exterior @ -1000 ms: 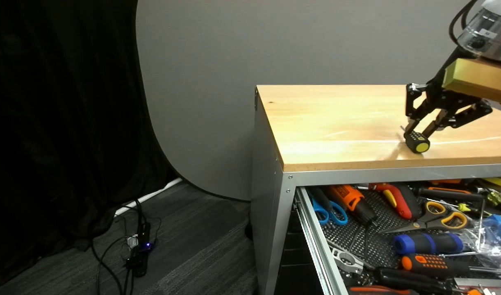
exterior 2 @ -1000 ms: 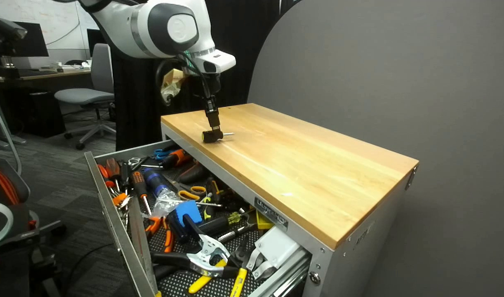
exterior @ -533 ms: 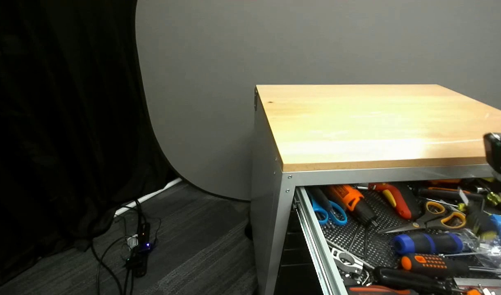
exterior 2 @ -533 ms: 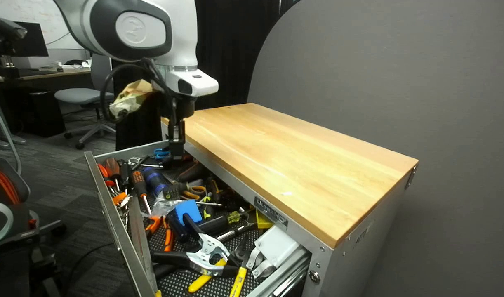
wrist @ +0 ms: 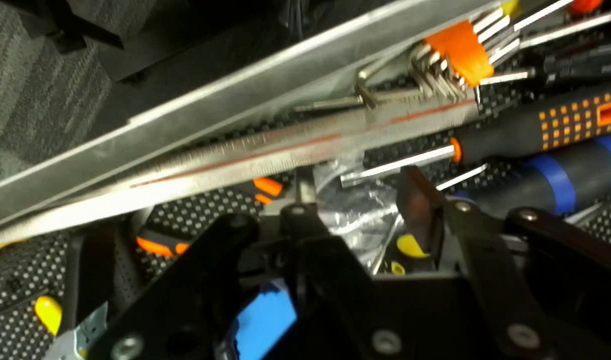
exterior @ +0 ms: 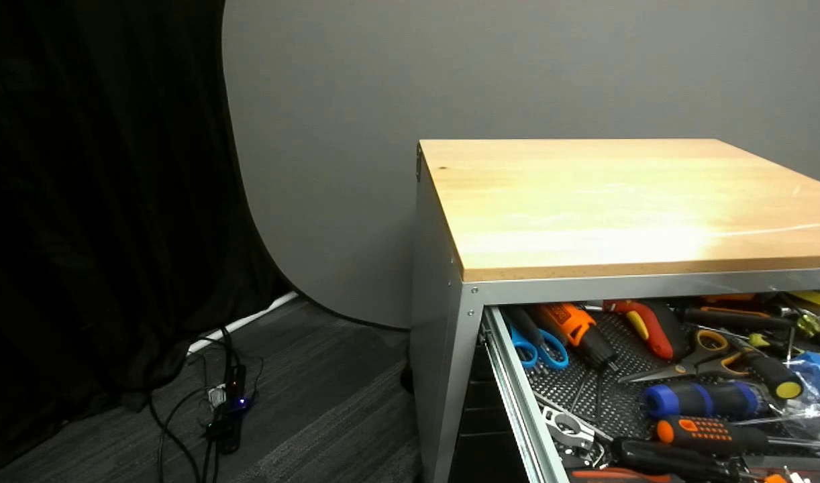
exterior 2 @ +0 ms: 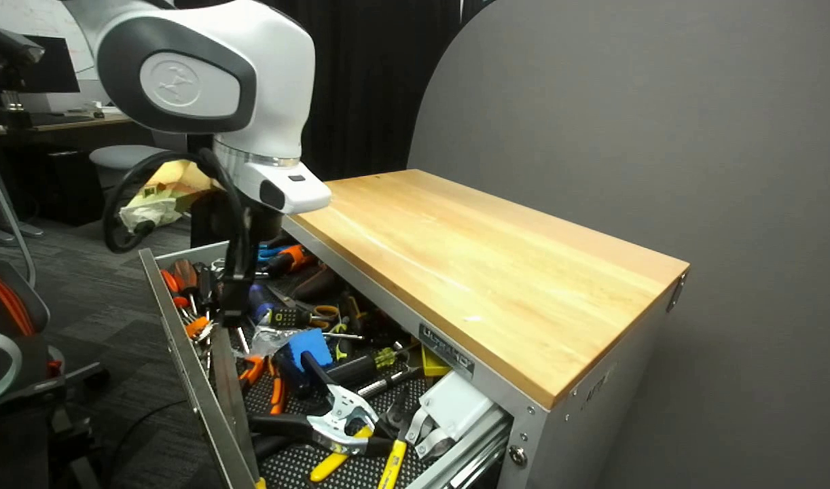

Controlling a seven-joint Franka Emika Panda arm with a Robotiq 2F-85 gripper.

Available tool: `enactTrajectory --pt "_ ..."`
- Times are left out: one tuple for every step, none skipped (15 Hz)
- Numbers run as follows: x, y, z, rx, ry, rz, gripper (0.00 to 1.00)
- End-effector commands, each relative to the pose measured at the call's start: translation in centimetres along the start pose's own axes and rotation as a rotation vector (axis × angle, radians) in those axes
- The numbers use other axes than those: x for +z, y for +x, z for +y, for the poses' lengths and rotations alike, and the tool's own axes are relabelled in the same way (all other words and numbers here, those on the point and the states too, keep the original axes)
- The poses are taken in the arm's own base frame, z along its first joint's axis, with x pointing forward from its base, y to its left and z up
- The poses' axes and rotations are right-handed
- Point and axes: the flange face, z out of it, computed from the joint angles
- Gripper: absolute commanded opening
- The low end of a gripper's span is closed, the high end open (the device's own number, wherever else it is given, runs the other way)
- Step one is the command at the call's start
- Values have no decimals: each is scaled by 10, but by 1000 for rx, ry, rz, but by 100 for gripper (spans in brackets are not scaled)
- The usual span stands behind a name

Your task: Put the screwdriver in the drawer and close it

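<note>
The stubby black and yellow screwdriver [exterior: 776,376] lies among other tools inside the open top drawer [exterior: 517,396]. It also shows in an exterior view [exterior 2: 289,318], next to the scissors' handles. In the wrist view only its yellow end [wrist: 410,246] and part of its dark handle show, partly hidden behind a finger. My gripper [exterior 2: 235,316] is over the drawer, near its front wall [exterior 2: 191,387], clear of the screwdriver. In the wrist view my gripper [wrist: 358,192] has its fingers apart with nothing between them. The drawer's bar handle is hidden.
The drawer holds scissors [exterior: 705,355], a blue-banded tool [exterior: 702,399], an orange-dotted screwdriver [exterior: 712,433], a blue block [exterior 2: 310,350] and a clamp [exterior 2: 344,421]. A long metal ruler [wrist: 265,155] lies along the front wall. The wooden cabinet top [exterior 2: 483,272] overhangs the drawer's back part.
One second ago my gripper held the screwdriver at the wooden top. Since then it moved over the drawer, let go, and the screwdriver dropped in. My gripper moved on toward the drawer's front wall.
</note>
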Motion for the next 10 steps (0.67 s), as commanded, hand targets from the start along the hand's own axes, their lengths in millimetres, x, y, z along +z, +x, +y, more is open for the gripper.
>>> enactTrajectory --pt "-1 -17 32 -48 -8 -206 79" --pt "2 -23 45 -54 -25 -275 85" --pt "7 -28 57 -46 -48 -346 94" --pt "13 -31 68 -29 -87 -411 99" --pt "22 -34 77 -8 -138 -464 100" --pt "31 -33 83 10 -185 -505 100" --pt "39 -31 85 17 -195 -474 73" --pt "47 -28 84 43 -221 -447 75" --pt "54 -25 81 59 -227 -403 71" --pt "58 -20 77 91 -227 -356 61"
